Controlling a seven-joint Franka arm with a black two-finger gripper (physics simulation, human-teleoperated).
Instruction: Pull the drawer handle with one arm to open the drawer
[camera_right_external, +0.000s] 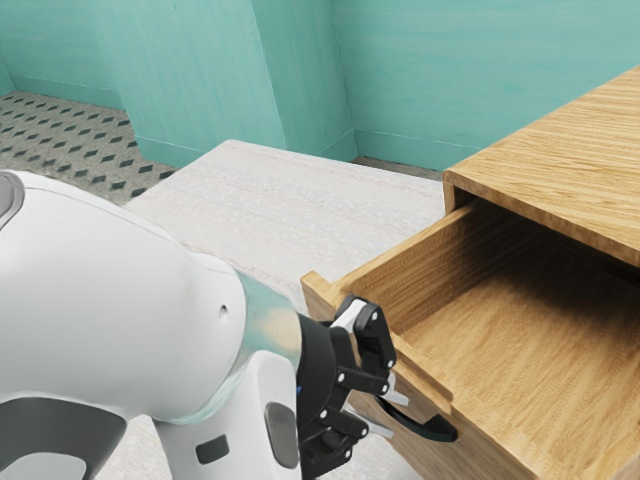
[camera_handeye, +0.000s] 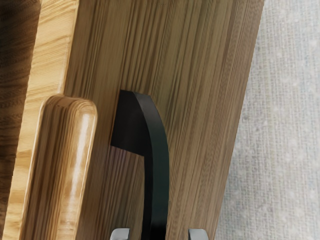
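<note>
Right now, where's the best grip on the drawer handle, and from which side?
Grip the handle at its arched middle, where the black bar stands off the drawer front. Come straight at the front, hand straddling the thin bar across its width.

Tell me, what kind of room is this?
Likely a simulated indoor room: teal painted walls, a diamond-patterned tile floor, and a light wooden cabinet with its drawer open on a pale tabletop.

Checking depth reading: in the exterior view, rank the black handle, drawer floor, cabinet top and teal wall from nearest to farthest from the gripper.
1. Black handle, right at the gripper.
2. Drawer floor, just beyond.
3. Cabinet top, above the drawer.
4. Teal wall, behind everything.
</note>
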